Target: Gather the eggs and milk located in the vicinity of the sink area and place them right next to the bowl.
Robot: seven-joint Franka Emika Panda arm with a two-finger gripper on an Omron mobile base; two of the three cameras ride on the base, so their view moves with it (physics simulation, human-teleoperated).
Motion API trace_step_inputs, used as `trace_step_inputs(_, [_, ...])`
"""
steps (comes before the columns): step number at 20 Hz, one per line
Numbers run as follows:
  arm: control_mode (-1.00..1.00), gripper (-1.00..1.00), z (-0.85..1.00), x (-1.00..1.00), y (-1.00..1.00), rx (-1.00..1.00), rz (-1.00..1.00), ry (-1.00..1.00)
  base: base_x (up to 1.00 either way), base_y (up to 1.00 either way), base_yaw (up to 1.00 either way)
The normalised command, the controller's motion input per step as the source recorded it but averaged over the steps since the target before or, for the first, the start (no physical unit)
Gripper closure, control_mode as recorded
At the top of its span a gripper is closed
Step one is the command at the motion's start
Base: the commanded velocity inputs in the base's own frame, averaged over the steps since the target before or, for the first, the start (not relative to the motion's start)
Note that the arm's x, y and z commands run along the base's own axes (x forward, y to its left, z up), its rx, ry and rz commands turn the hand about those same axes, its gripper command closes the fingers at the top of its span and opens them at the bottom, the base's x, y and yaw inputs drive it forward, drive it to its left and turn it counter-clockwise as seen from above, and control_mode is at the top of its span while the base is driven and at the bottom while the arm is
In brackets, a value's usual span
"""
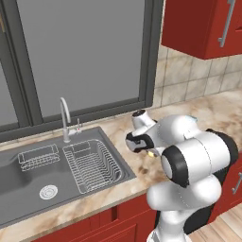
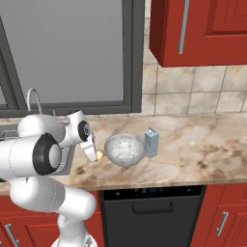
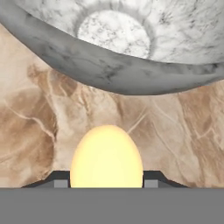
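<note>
Egg [image 3: 106, 155], glowing yellow, sits pinched between the two dark fingertips of the gripper [image 3: 106, 183], low over the marble bench [image 3: 35, 127]. In the hand view the speckled bowl [image 3: 118, 48] lies at twelve o'clock of the egg, near but apart. From the right base view the milk [image 2: 152, 143] stands just beside the bowl at its three o'clock, and the sink [image 1: 56, 175] lies well apart at nine o'clock.

1. Even, bright, flat rendered lighting; no strong cast shadows.
2. The egg [image 3: 106, 156] glows yellow, self-lit.
3. Hand view close-up looks soft; base views sharp, without edge distortion.
</note>
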Motion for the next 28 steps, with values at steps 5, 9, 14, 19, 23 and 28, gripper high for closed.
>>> trace_step_inputs(5, [-1.0, 1.0, -0.27, 0.0, 0.0, 0.0, -0.04, 0.0, 0.0, 0.0, 0.0])
trace_step_inputs(9, [-1.0, 1.0, -0.34, 0.0, 0.0, -0.05, -0.11, -0.01, 0.0, 0.0, 0.0])
trace_step_inputs(14, [-1.0, 1.0, 0.0, 0.0, -0.12, -0.04, -0.13, -0.01, 0.0, 0.0, 0.0])
trace_step_inputs(19, [-1.0, 1.0, 0.05, 0.0, -0.17, 0.0, -0.09, 0.0, 0.0, 0.0, 0.0])
trace_step_inputs(23, [-1.0, 1.0, 0.0, 0.0, -0.18, 0.0, -0.05, 0.0, 0.0, 0.0, 0.0])
trace_step_inputs(28, [-1.0, 1.0, 0.0, 0.0, -0.02, 0.0, -0.01, 0.0, 0.0, 0.0, 0.0])
